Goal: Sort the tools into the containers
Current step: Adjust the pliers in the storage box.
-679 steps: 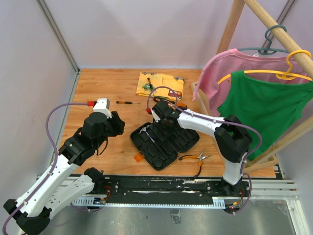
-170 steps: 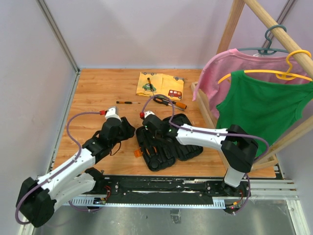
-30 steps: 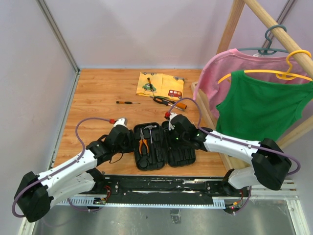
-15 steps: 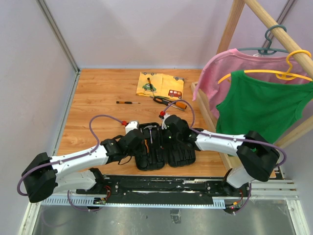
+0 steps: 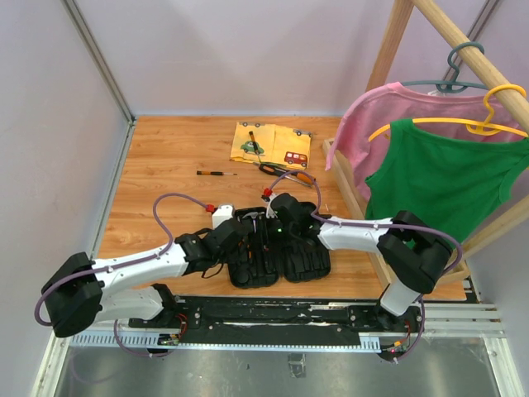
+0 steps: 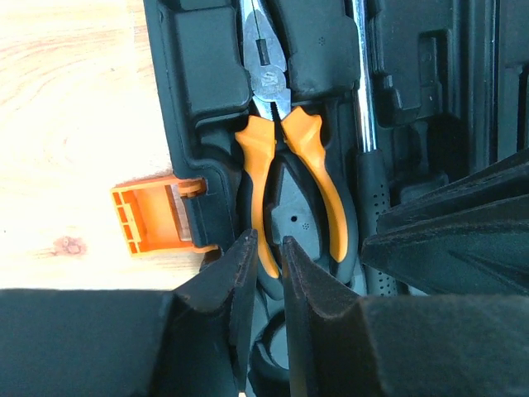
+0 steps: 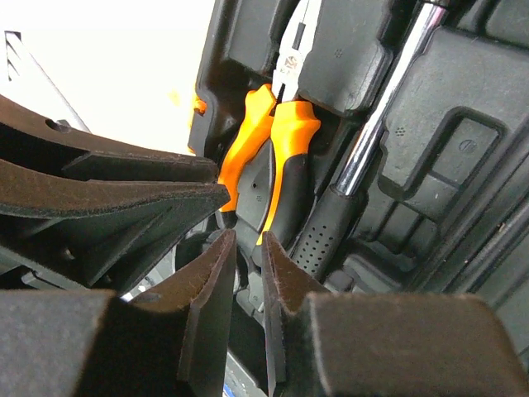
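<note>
Your black tool case (image 5: 307, 258) lies open on the tabletop (image 5: 165, 165), and both arms reach in over its left half. The orange-handled pliers (image 6: 269, 124) sit in a moulded slot of the case on the side nearest its small orange latch (image 6: 145, 219), which sticks out flat from the case's edge onto the wood. The hammer (image 6: 362, 99) lies in the next slot, just beside the pliers and farther from the latch, with its steel shaft and black grip running alongside them. Your left gripper (image 6: 264, 244) hangs over the grip end of the pliers with its jaws drawn in to a narrow slit. The pliers handle nearer the latch runs straight into that slit, but you cannot tell from here whether the jaws actually pinch it. Your right gripper (image 7: 246, 238) is over the same end of the pliers from the opposite side of the case, its jaws likewise almost together, and whether they grip is equally unclear. Beyond the far edge of the case an orange-and-black screwdriver (image 5: 287, 172) lies on the bare wood. A thin dark screwdriver (image 5: 216, 173) lies past the case's far left corner, and another screwdriver (image 5: 254, 142) rests on the yellow cloth (image 5: 281, 149) farther back.
</note>
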